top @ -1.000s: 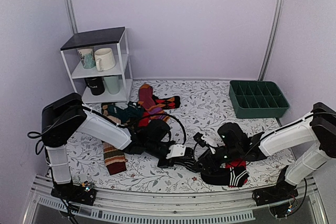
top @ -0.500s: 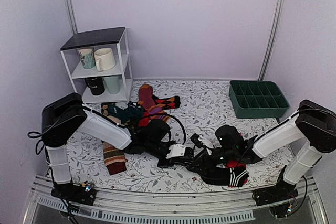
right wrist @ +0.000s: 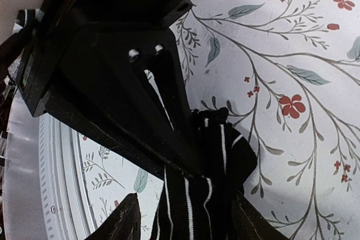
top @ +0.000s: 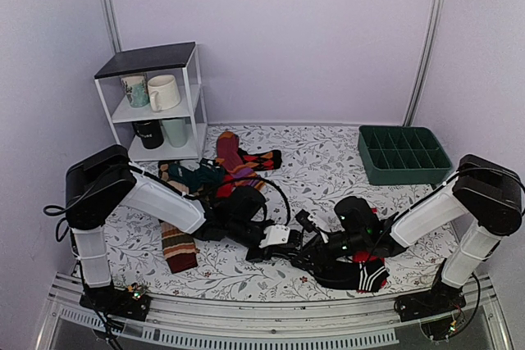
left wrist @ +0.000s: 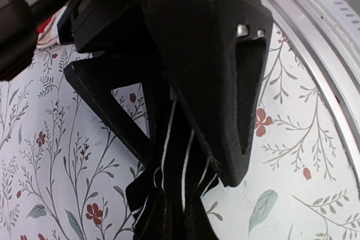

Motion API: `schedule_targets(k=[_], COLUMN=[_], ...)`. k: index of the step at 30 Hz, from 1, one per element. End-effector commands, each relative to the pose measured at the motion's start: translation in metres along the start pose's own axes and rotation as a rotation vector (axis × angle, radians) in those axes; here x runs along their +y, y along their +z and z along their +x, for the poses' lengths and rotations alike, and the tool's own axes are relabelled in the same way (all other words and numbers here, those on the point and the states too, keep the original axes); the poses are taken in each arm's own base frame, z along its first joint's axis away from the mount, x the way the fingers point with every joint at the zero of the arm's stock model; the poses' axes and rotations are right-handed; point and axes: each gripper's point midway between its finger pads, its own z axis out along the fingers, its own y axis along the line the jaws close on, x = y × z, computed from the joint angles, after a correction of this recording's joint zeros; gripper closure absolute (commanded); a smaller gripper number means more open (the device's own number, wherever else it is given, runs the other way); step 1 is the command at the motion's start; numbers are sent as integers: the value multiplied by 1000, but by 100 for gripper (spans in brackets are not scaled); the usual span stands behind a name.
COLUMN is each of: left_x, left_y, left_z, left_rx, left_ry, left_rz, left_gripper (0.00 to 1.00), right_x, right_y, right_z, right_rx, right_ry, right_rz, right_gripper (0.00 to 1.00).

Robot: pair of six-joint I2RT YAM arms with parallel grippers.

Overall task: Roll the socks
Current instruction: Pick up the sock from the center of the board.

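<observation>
Both arms low at the near edge of the floral surface (top: 328, 161), wrists nose to nose. Left claw (left wrist: 188, 167) clamped on the striped sock (left wrist: 174, 195), black knit bunching out past its tips. Right claw (right wrist: 183, 164) meets the same sock from the other side; fingers half open and closing, not yet pinching it. Sock lies just beside the metal rail (left wrist: 315, 54).

Soft, even light — wrist views dark, blurred up close.
</observation>
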Motion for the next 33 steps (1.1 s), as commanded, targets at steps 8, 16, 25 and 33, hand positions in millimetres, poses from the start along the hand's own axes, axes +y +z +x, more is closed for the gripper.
schedule_targets(k=[8, 16, 25, 33], left_x=[-41, -7, 23, 39], left_y=[10, -8, -72, -92], left_z=[65, 40, 5, -2], left_rx=[195, 137, 9, -35], left_ry=[-122, -94, -48, -91], left_rz=[123, -70, -357, -471], left_gripper=[100, 50, 15, 1], right_x=[-11, -26, -30, -40], right_y=[10, -2, -45, -156], right_z=[40, 25, -39, -148], right_rx=[140, 67, -121, -409], right_ry=[113, 131, 168, 193], right_rz=[8, 130, 220, 382], right_gripper=[98, 100, 100, 100])
